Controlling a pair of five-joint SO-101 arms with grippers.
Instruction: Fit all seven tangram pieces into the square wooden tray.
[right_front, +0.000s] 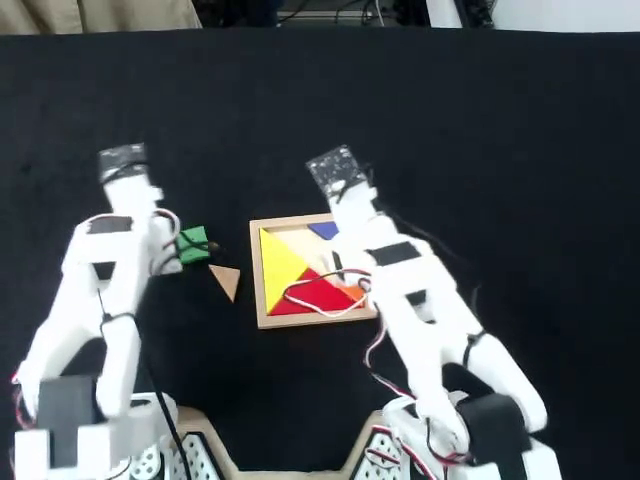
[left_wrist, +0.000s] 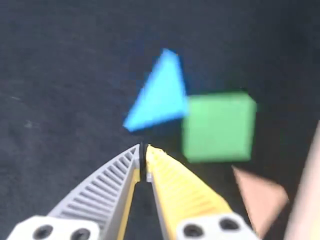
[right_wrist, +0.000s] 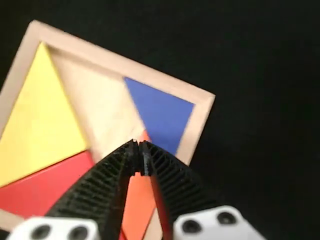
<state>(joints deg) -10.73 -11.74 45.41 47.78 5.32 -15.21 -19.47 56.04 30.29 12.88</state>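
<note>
Left hand (left_wrist: 144, 150): fingers pressed together, holding nothing; tips hang just short of the loose pieces on the dark surface (right_front: 500, 150)
Pale blue triangle (left_wrist: 157, 95): flat on the surface, one corner touching or nearly touching the green square (left_wrist: 218, 127)
Tan triangle (right_front: 226, 281): lies alone between the green square and the tray (right_front: 257, 275)
Tray contents: yellow triangle (right_front: 280, 262) and red triangle (right_front: 318, 296) fill the near-left half; dark blue piece (right_wrist: 160, 112) sits in the far corner; orange piece (right_wrist: 137, 200) sits by the right rim; bare wood remains in the middle
Right hand (right_wrist: 137, 146): fingers pressed together, gripping nothing, poised over the orange piece; contact cannot be told
Progress: four pieces in, three out, by judgement
Risk, left: taking the pale blue triangle may drag the green square along, since they crowd each other; thin flat pieces could slip from a pinch
Risk, right: the white cable (right_front: 300, 291) draped over the tray could snag seated pieces; an arm parked there may block a delivery
</note>
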